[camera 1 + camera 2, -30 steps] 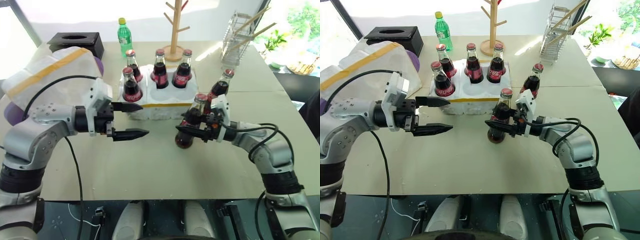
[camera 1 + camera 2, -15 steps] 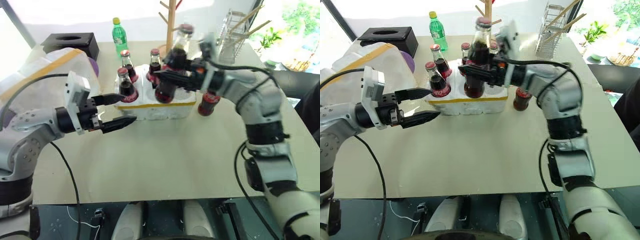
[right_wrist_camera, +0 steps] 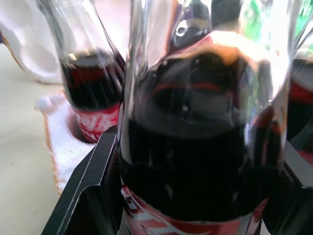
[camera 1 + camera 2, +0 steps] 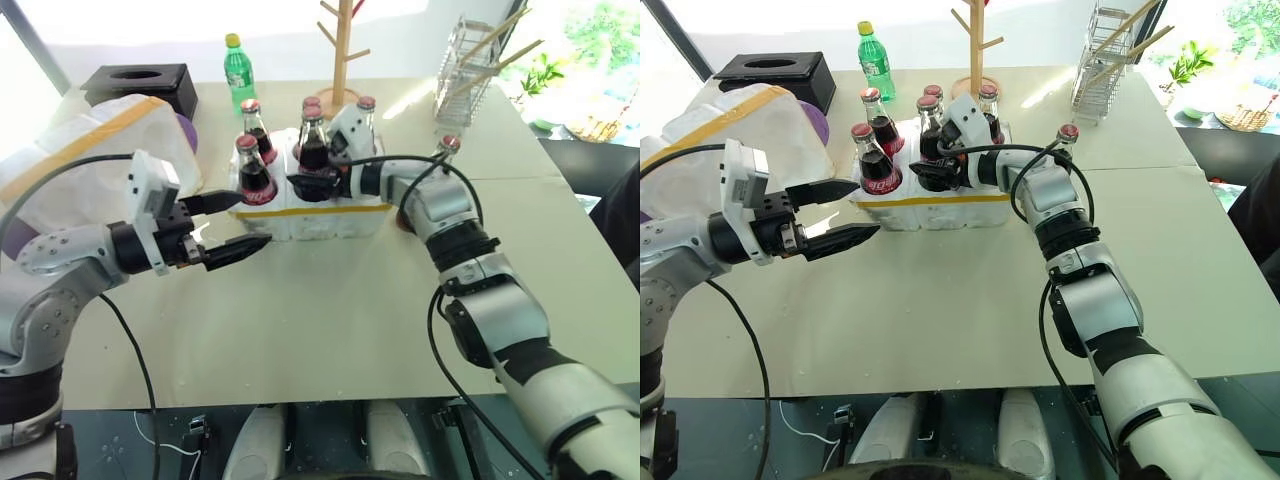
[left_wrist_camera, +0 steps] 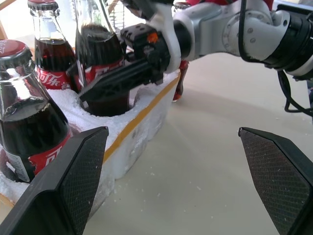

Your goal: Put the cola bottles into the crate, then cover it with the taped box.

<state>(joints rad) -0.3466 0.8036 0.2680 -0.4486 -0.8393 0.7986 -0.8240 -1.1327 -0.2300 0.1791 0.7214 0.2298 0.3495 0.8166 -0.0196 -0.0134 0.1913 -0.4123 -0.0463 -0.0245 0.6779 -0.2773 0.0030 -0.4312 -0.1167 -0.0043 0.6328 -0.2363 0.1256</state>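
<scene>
From the head views, my left arm reaches in from the left, its wrist level, with the left end effector [image 4: 250, 222] spread wide and empty just in front of the crate's [image 4: 330, 218] left corner. My right arm stretches forward across the tabletop [image 4: 330, 320], and the right end effector [image 4: 298, 182] is clamped on the held bottle [image 4: 313, 150], upright at the crate's front middle hole. I count six cola bottles: four seated in the crate, the held one, and one lone bottle [image 4: 447, 148] standing on the tabletop beyond my right forearm. There is one taped box [image 4: 90, 150] at the far left, close beside the crate, plus one green bottle [image 4: 237, 65] and one black tissue box [image 4: 140, 85] at the back. In the left wrist view, both left fingers [image 5: 73, 181] stand far apart with bare tabletop between them, and the held bottle's base sits at the hole; I cannot tell whether it is fully down. In the right wrist view, the dark glass is gripped between the right fingers [image 3: 88, 196].
</scene>
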